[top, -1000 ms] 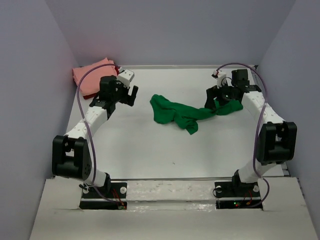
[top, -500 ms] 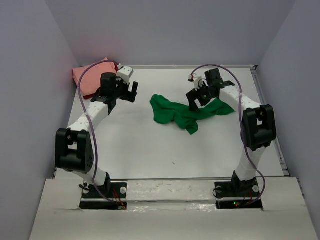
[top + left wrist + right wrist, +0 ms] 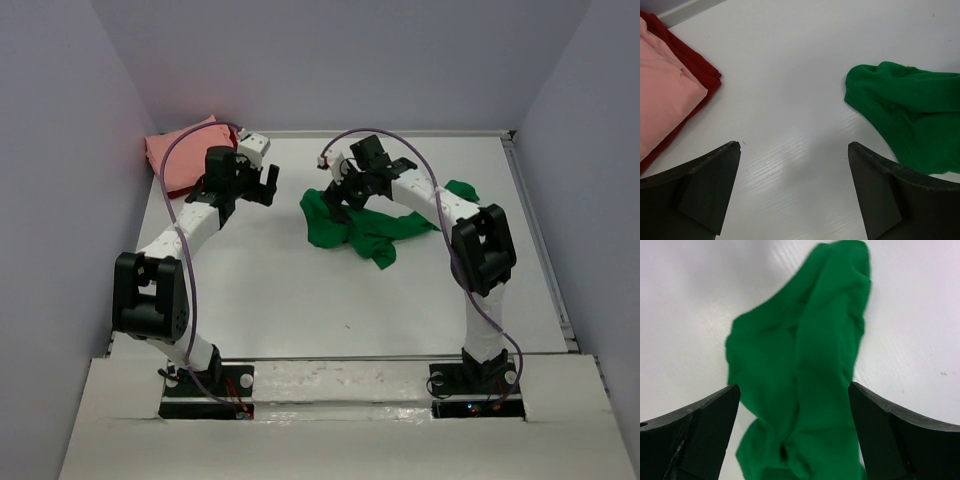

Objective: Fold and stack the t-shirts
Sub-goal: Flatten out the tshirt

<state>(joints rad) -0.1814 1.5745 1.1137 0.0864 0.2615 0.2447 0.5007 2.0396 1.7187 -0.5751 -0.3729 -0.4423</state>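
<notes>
A crumpled green t-shirt (image 3: 365, 232) lies near the centre of the table (image 3: 300, 300), the right gripper (image 3: 792, 390) spread and empty over its 9 o'clock end, the left gripper (image 3: 794, 145) spread near the pink shirt (image 3: 178, 160) and dark red shirt (image 3: 700, 65) folded at 10 o'clock; next, probably pinching an edge to flatten it.

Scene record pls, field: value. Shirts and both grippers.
green t-shirt: crumpled, unfolded, mid-table
pink t-shirt: folded, far-left corner, lying on dark red t-shirt
left gripper: jaws open, empty, between pink t-shirt and green t-shirt
right gripper: jaws open, empty, over green t-shirt
</notes>
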